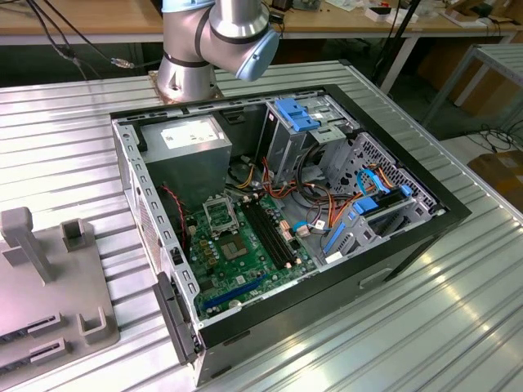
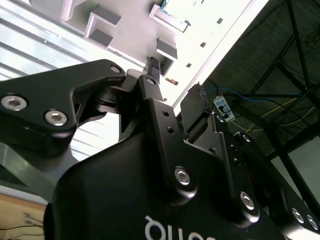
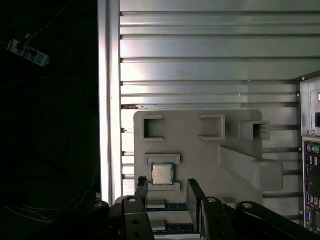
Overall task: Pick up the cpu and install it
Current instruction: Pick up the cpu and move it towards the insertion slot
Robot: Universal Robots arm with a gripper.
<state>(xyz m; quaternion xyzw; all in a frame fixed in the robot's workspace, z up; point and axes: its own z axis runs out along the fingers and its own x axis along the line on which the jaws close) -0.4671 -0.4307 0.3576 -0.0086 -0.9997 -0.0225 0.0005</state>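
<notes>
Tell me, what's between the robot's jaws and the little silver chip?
In the first wrist view, just the grey holder's raised lip sits between the open gripper and the cpu.

Exterior view: arm [image 1: 219, 37] cut off by the top edge; tray [image 1: 45, 298] runs off the exterior view's left. First wrist view: gripper [image 3: 167, 184] body cut by the picture's edge, its fingers [image 3: 195, 192] hide the tray's nearest slots; case [image 3: 311, 150] clipped at the edge.

A robotics workshop is shown. An opened computer case [image 1: 343, 290] is laid on a ribbed metal table [image 1: 458, 327]; wooden workbenches [image 1: 82, 18] are seen at upper left.
</notes>
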